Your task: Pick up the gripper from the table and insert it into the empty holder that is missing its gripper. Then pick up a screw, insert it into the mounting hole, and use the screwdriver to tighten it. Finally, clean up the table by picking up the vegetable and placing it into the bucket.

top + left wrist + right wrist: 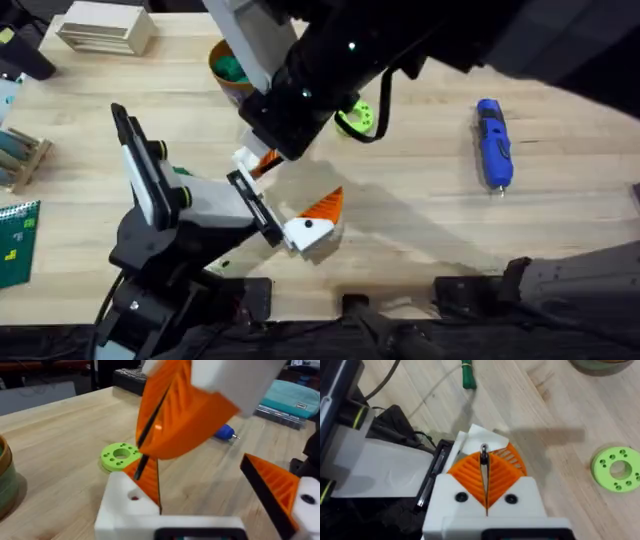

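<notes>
Left gripper [283, 196], lower centre of overhead: fingers spread wide. One finger is the holder [125, 507] with the gripper [148, 476] seated against it, hole in the white face. Other orange pad [274, 485] well apart.
Right gripper [484, 479] sits just over the holder, pads pressed together, pinching a thin metal pin [484, 453] at the tips.
Green disc [357, 118] just beyond on the table [420, 200].
The vegetable [468, 377] lies on bare wood beside the left arm.
The screwdriver [493, 142] lies flat, right of centre, well apart.
The bucket [226, 66] at upper centre, farthest.
</notes>
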`<control>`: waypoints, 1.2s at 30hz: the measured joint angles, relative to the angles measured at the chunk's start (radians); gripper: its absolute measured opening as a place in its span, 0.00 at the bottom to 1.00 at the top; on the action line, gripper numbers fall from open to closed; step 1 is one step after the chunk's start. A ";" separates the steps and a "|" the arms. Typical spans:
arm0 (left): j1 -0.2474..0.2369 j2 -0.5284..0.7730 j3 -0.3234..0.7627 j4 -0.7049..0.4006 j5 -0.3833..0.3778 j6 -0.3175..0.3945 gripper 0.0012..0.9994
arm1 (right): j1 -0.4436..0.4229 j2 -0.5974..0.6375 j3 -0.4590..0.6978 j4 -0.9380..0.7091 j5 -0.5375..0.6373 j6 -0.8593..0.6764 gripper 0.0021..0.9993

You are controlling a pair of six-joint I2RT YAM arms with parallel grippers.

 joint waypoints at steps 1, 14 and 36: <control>0.000 0.000 0.000 0.000 0.000 0.000 0.99 | 0.000 0.003 0.000 0.000 0.000 0.000 0.01; 0.000 0.000 0.000 0.000 0.000 0.000 0.99 | 0.000 0.039 0.000 -0.004 -0.016 0.003 0.01; 0.000 0.000 0.000 0.000 0.000 -0.001 0.99 | -0.001 0.083 0.007 0.027 -0.022 0.002 0.01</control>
